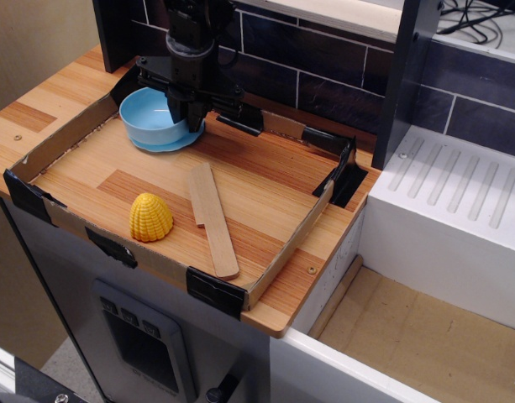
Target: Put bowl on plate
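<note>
Observation.image shows the claw [190,117] pinching the glossy, likely slippery bowl [152,117] by its rim, resting on the plate [169,143].

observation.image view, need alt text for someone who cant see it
A black robot tool sits at the right rim of a light blue bowl resting on a light blue plate, in the back left corner of a shallow cardboard-walled wooden tray. Nearer the camera lie a flat wooden stick and a yellow ridged dome-shaped object.

Black arm vertical at tray's far-left corner; gripper [192,120] pointing down, jaw state unclear.
</note>
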Available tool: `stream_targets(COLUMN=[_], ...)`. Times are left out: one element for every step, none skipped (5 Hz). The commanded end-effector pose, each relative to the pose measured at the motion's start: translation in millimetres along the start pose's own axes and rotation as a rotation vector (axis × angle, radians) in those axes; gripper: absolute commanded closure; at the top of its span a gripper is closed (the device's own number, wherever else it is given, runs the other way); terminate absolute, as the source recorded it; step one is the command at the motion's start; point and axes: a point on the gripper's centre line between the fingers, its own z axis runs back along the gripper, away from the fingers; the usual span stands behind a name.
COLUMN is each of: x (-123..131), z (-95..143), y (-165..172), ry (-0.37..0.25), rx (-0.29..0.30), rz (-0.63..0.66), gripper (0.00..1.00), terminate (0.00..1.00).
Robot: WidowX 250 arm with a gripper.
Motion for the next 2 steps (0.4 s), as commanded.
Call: stream_targets(x=[19,20], z=[23,44], y=[1,-3], ry=[-0.069,-0.087], rx=[0.029,0.016], rz=[0.037,0.043], gripper=[0.0,0.0], terminate=[0.0,0.0])
